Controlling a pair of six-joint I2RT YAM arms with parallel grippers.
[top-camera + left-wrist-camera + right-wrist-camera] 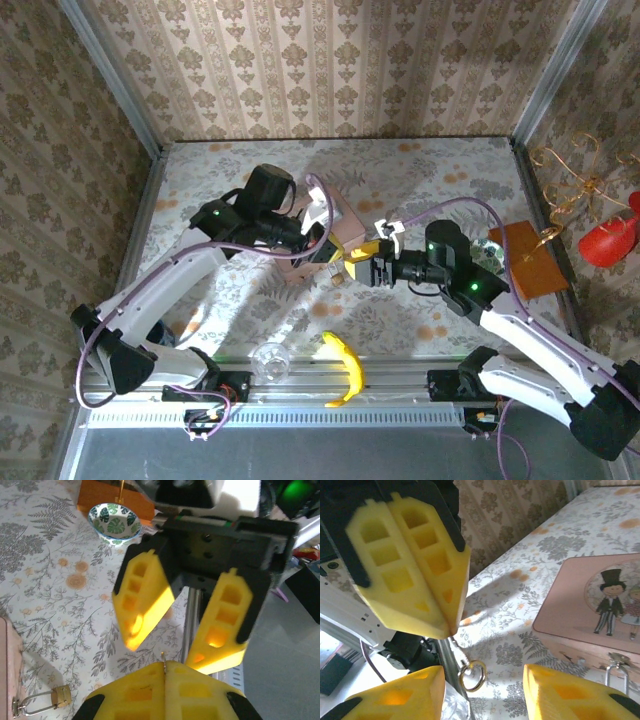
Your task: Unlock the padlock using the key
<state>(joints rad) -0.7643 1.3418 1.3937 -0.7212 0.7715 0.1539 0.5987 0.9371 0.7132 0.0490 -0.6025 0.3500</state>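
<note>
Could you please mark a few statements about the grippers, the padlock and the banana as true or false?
1. The left gripper is shut on the key. True.
2. The right gripper is clamped on the padlock. False: its jaws stand open, apart from the padlock.
3. The padlock is at the pink tin's edge. True.
4. The banana lies on the pink tin. False: it lies on the table near the arms' bases.

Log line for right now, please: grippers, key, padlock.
left gripper: shut on key | right gripper: open, facing it | padlock: at pink tin clasp, untouched | key not inserted
</note>
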